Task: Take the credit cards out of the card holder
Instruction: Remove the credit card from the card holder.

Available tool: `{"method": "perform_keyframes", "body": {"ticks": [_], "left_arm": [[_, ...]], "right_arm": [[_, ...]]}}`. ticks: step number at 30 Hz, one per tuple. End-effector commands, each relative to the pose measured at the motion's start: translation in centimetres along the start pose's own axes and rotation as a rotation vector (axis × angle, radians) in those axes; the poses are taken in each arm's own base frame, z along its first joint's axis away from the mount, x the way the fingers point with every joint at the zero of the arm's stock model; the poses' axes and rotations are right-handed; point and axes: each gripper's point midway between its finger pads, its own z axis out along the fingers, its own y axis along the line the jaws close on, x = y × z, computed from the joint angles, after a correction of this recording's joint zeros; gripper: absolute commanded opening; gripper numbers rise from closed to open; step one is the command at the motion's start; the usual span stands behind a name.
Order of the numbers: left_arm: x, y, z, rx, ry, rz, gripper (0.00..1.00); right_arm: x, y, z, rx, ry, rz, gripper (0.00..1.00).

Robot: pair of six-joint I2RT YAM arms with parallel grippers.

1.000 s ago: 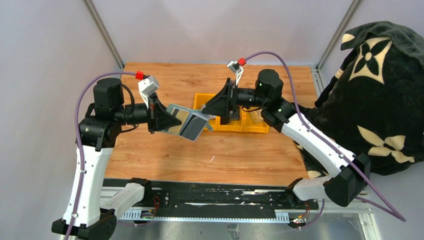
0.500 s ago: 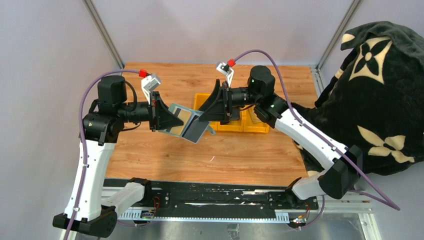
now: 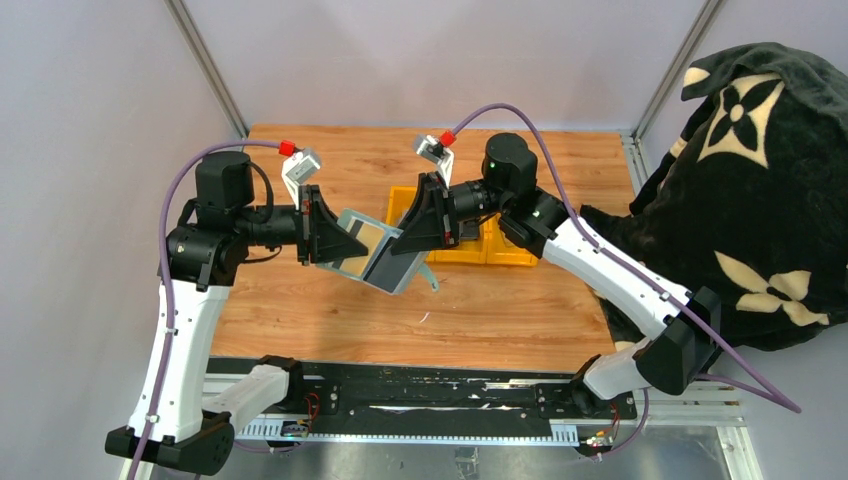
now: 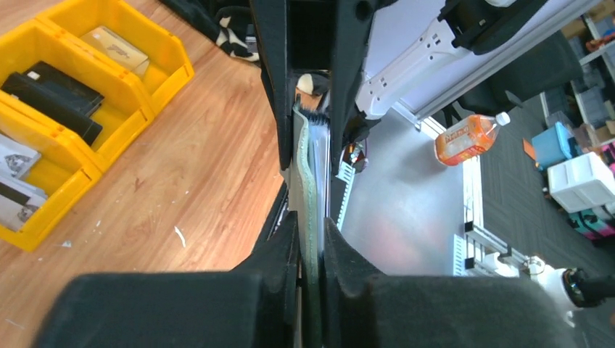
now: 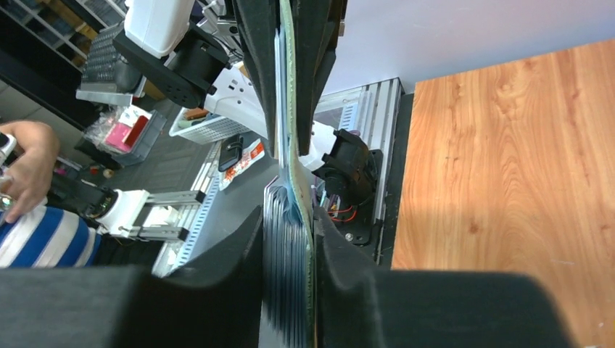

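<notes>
Card holder (image 3: 378, 252): pale sage green, hung in mid-air over the table (image 3: 500, 310), between the two arms and just in front of the yellow three-compartment bin (image 3: 510, 257). Sat tilted, left end higher, right end lower. Touched nothing but the claws.

Left claw (image 4: 312, 221): clenched tight on the holder's thin green edge, fingers (image 4: 286, 254) pressed flat to both faces.

Right claw (image 5: 288, 214): closed around the opposite, fanned end, pads (image 5: 250, 246) against the outer faces, no gap seen. Met the left claw nearly tip to tip, with the holder spanning both.

Credit cards (image 5: 284, 290): showed as stacked thin edges in the fanned pockets between the right pads, not pulled clear. Tan face and dark grey face seen on the holder's upper side in the top view.

Bin contents, from the left wrist view: tan card (image 4: 112, 43) in one end compartment, black card (image 4: 58, 90) in the middle, grey-and-white cards (image 4: 14, 156) in the other end compartment. Lay flat, well apart from the holder.

Elsewhere: black floral blanket (image 3: 760, 200) heaped off the table's right edge, orange drink bottle (image 4: 468, 138) on the grey metal surface, person's hand (image 5: 25, 156) at the far left of the right wrist view.
</notes>
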Motion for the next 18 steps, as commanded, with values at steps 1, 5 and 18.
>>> {"method": "perform_keyframes", "body": {"ticks": [1, 5, 18], "left_arm": [[-0.3, -1.5, 0.0, 0.081, 0.001, -0.021, 0.27], [-0.1, -2.5, -0.1, 0.147, 0.011, -0.037, 0.55], [-0.5, -2.1, -0.3, 0.150, -0.002, -0.071, 0.13]], "right_arm": [[0.3, 1.3, 0.2, -0.066, 0.027, -0.029, 0.11], [0.3, 2.0, 0.0, -0.083, 0.028, -0.062, 0.00], [-0.4, 1.8, -0.7, -0.058, 0.020, -0.071, 0.16]]}}
